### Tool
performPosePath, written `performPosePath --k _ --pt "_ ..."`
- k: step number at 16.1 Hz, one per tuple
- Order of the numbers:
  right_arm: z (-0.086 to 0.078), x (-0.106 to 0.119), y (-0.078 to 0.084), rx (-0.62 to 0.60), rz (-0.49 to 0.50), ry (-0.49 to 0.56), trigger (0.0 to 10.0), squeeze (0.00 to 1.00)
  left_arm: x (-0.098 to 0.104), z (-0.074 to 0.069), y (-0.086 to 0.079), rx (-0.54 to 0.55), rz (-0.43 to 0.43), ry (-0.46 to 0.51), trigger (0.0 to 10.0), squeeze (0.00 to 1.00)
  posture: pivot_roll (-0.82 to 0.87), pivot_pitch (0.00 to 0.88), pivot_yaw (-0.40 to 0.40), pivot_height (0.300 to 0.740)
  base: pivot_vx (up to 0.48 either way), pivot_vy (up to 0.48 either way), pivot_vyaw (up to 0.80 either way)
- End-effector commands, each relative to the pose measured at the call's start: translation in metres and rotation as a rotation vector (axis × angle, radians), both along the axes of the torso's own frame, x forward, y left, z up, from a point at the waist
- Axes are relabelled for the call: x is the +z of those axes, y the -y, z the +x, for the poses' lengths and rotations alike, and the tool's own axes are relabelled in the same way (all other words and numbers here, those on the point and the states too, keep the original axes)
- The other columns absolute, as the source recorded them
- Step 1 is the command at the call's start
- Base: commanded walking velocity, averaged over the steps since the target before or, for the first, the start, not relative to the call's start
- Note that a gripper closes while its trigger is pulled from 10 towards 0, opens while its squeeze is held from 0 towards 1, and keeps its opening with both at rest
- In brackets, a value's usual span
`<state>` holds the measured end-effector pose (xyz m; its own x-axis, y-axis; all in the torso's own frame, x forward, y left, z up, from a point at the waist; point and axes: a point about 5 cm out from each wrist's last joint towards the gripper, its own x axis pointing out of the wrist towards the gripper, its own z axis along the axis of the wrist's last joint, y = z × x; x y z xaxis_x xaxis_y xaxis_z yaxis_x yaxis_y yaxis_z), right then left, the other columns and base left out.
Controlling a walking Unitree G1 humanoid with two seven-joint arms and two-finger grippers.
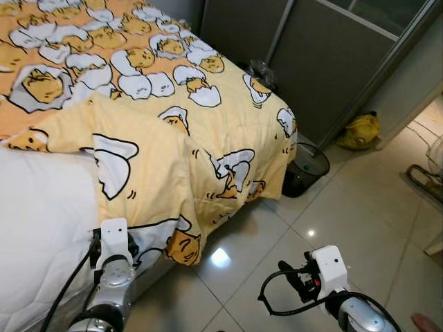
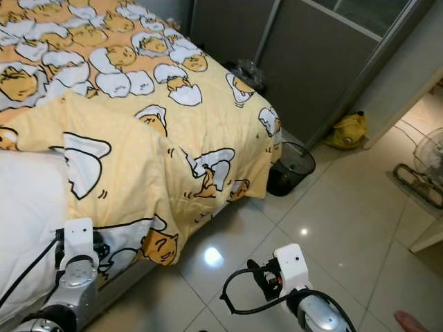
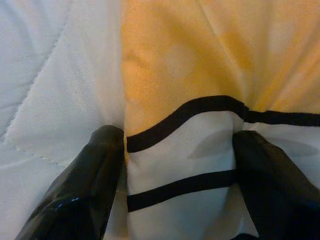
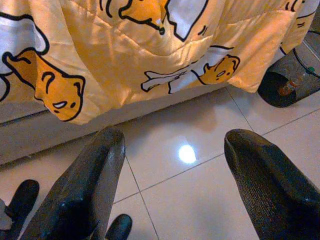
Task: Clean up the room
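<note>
A yellow quilt [image 1: 173,111] printed with egg characters covers the bed and hangs over its near corner, leaving white mattress [image 1: 34,221] bare on the left. My left arm [image 1: 114,252] reaches to the quilt's hanging edge. My left gripper [image 3: 177,145] is open, its fingers [image 3: 102,165] pressed against the fabric where yellow cloth meets the white quilted mattress [image 3: 45,75]. My right arm [image 1: 329,273] is low over the tiled floor [image 1: 332,221]. My right gripper [image 4: 172,145] is open and holds nothing, facing the bed's draped side [image 4: 150,45].
A black mesh wastebasket [image 1: 306,168] stands at the bed's foot corner. A yellow bag [image 1: 361,131] lies by grey sliding wardrobe doors [image 1: 325,62]. A dark bag [image 1: 261,69] sits at the far bed corner. A person's toe [image 1: 426,323] shows at the bottom right.
</note>
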<state>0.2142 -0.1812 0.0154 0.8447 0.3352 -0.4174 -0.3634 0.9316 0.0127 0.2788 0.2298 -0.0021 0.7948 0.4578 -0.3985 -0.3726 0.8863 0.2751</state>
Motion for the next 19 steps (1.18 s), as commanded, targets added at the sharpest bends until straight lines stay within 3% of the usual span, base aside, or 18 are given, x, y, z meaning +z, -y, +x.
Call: performPosePath --k 1,5,11,12,15,19 --pt "0.001 -0.002 0.006 -0.019 -0.019 -0.004 10.0 0.00 -0.017 -0.012 0.007 -0.043 -0.047 -0.106 0.0 0.00 0.03 0.108 -0.204 0.740 0.000 0.000 0.00" --pt "0.016 -0.002 -0.002 -0.024 0.001 0.013 10.0 0.00 -0.023 -0.015 0.014 -0.117 -0.066 -0.165 0.0 0.00 0.05 0.076 -0.183 0.740 0.000 0.000 0.00" --pt "0.027 -0.004 -0.008 -0.053 0.022 0.032 10.0 0.00 -0.017 -0.003 0.031 -0.285 -0.038 -0.157 0.0 0.00 0.06 0.082 -0.138 0.740 0.000 0.000 0.00" --pt "0.024 -0.002 -0.016 -0.018 0.106 0.029 10.0 0.00 -0.018 -0.004 0.033 -0.320 -0.031 -0.171 0.0 0.00 0.06 0.088 -0.124 0.740 0.000 0.000 0.00" --pt "0.016 0.002 -0.043 0.225 0.170 -0.016 10.0 0.00 -0.019 -0.004 0.034 -0.347 -0.025 -0.182 0.0 0.00 0.06 0.096 -0.115 0.740 0.000 0.000 0.00" --pt "0.017 0.000 -0.049 0.302 0.193 -0.062 10.0 0.00 -0.016 0.001 0.040 -0.381 -0.046 -0.174 0.0 0.00 0.07 0.102 -0.113 0.740 0.000 0.000 0.00"
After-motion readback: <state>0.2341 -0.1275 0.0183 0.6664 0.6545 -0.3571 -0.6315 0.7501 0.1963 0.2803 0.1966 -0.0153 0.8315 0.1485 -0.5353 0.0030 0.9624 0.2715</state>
